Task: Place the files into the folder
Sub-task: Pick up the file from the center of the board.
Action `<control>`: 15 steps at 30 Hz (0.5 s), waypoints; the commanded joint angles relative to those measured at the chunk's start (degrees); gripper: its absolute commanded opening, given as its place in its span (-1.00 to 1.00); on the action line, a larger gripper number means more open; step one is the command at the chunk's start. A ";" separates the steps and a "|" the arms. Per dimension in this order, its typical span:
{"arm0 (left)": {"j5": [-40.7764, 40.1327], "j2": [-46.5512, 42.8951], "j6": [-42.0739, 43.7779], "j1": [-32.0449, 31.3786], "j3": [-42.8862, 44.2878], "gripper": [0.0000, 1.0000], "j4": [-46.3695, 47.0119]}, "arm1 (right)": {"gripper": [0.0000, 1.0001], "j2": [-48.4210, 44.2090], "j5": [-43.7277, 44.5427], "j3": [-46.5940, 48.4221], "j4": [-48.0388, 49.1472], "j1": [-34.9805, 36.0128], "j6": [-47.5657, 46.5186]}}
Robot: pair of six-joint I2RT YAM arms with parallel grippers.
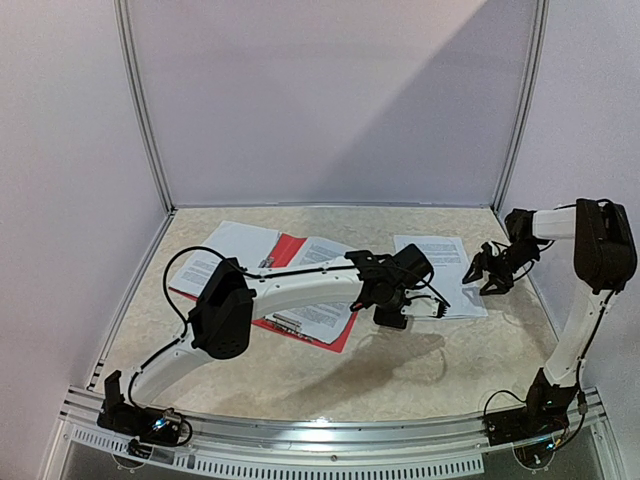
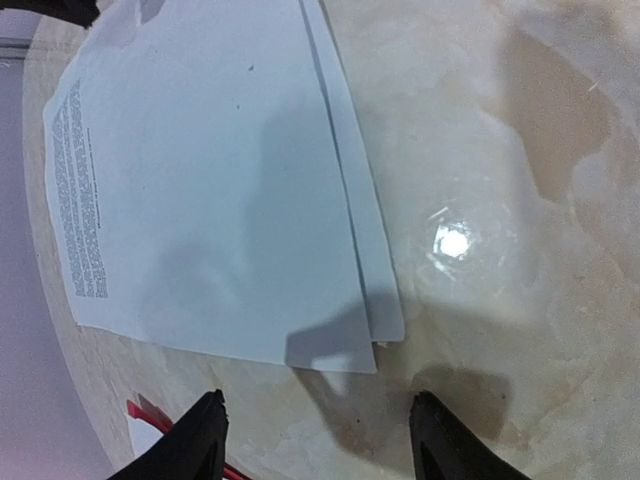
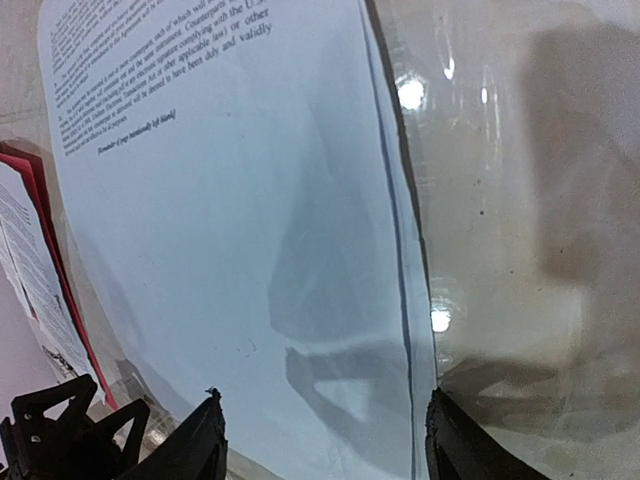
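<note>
- Right now my left pincer [image 2: 318, 396] has its jaws spread wide with nothing between them. It hangs over the surface [image 2: 500, 150], just off one corner of the loose files [image 2: 210, 180].
- From that wrist view, the corner of the stack lies between the two black fingers [image 2: 200, 445], a little ahead of them. I cannot tell whether either fingertip touches the paper.
- My right pincer [image 3: 322, 395] is also spread open and empty. It is over the opposite side of the same stack, and the long paper edge runs between its fingers, nearer the right-hand one.
- The files are at least two white sheets lying flat, one on the other and slightly offset, so a second edge peeks out. Small black print shows along one end.
- From above, this stack lies on the pale marbled surface between the two pincers, right of centre and just beside the folder [image 1: 288, 248].
- The folder is red, and it lies open and flat left of centre. More printed pages [image 1: 322, 314] rest on it.
- My left arm [image 1: 290, 285] stretches across the folder from the near left corner, hiding part of it.
- My right arm [image 1: 600, 250] rises at the right edge and bends in toward the stack.
</note>
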 commanded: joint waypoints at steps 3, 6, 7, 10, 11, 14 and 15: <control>-1.90 1.85 0.64 -0.28 0.03 0.19 1.07 | 0.43 1.89 0.21 -1.89 1.20 -0.60 -1.07; -1.95 1.81 0.75 -0.33 -0.16 0.17 1.20 | 0.39 2.21 -1.25 -2.36 1.03 -0.61 -1.73; -1.93 1.87 0.87 -0.33 -0.22 0.17 1.40 | 0.38 2.10 -1.87 -2.52 0.99 -0.57 -1.86; -1.80 1.98 1.15 -0.33 -0.23 0.16 1.48 | 0.35 1.50 -4.88 -3.07 0.87 -0.62 -2.52; -1.68 1.98 1.25 -0.33 -0.23 0.15 1.52 | 0.34 1.20 -5.72 -3.27 0.87 -0.62 -2.66; -1.58 2.20 1.44 -0.33 -0.24 0.13 1.75 | 0.34 -0.35 -8.54 -4.05 1.78 -0.69 -2.31; -1.58 2.24 1.55 -0.35 -0.21 0.12 1.76 | 0.34 -0.83 -9.57 -4.27 2.11 -0.70 -2.19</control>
